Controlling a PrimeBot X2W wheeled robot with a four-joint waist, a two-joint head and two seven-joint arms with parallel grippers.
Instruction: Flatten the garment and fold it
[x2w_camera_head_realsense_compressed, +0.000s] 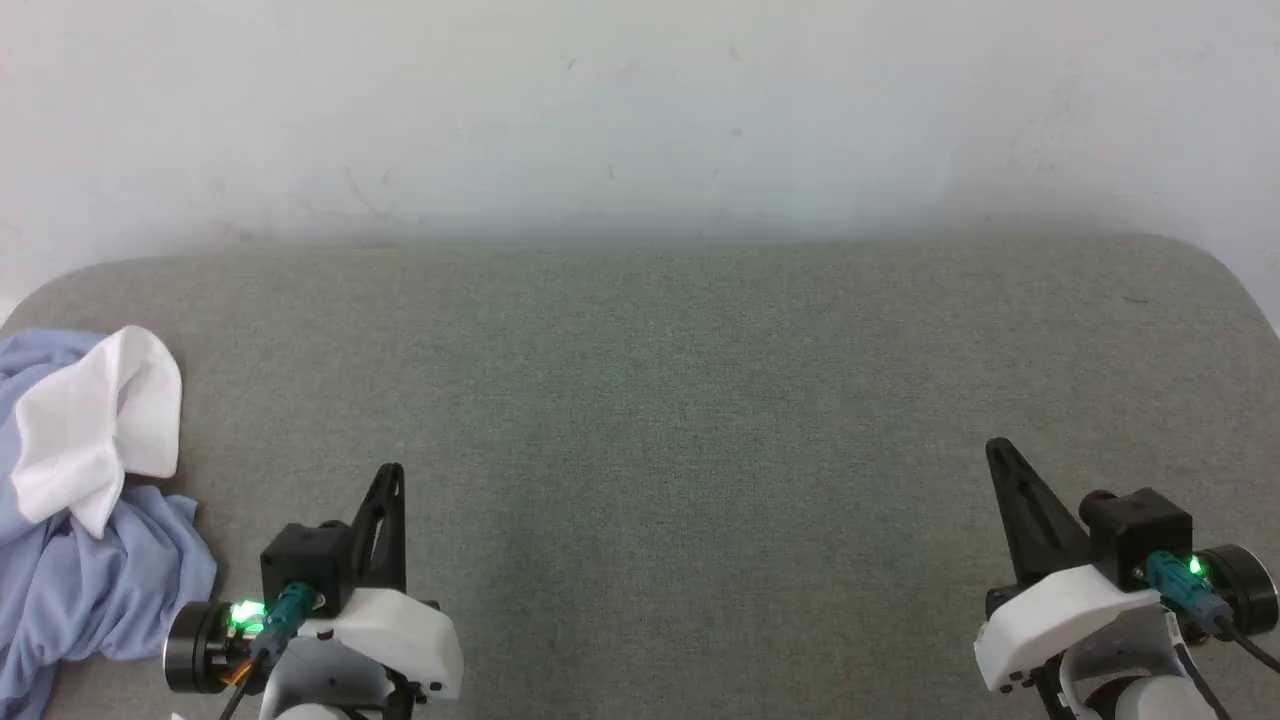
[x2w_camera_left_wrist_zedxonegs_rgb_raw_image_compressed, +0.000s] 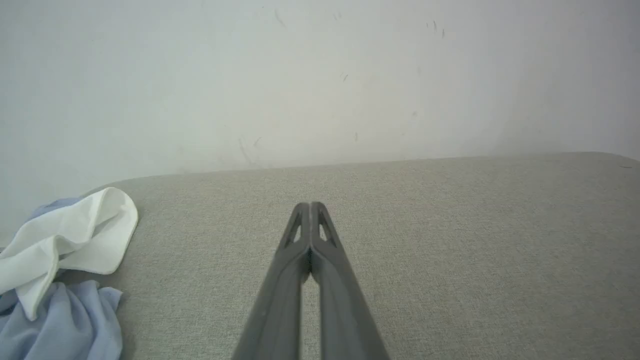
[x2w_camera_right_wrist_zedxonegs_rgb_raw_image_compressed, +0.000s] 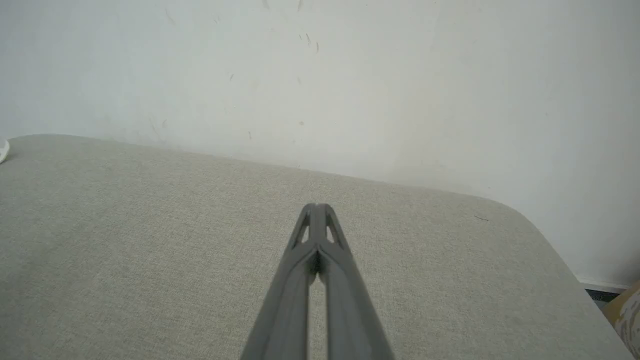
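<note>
1. Grey fabric-covered surface (x2w_camera_head_realsense_compressed: 640, 400) is spreading across the foreground, with a pale wall (x2w_camera_head_realsense_compressed: 640, 100) rising behind it.
2. At that surface's left edge, the garment (x2w_camera_head_realsense_compressed: 90, 560) is lying crumpled in a heap. It is light blue, with its white collar panel (x2w_camera_head_realsense_compressed: 100, 430) flopping on top. Part of it is running past the head view's left border, so its long axis cannot be told.
3. The left gripper (x2w_camera_head_realsense_compressed: 392, 472) is sitting just right of the heap, near it but apart. The cloth is lying to the left of its fingers, not ahead of them.
4. Its jaws are pressing fully together and holding nothing, and its fingers are pointing away from the robot toward the wall.
5. The right gripper (x2w_camera_head_realsense_compressed: 996, 450) is waiting well apart from the garment, across the bare surface on the right side. Its jaws are likewise pinching together, empty.
6. Judging from this layout, the left arm is the nearer one. Flattening is not yet begun, so the coming move is probably calling for that arm to part its jaws and swing leftward to the heap.
</note>
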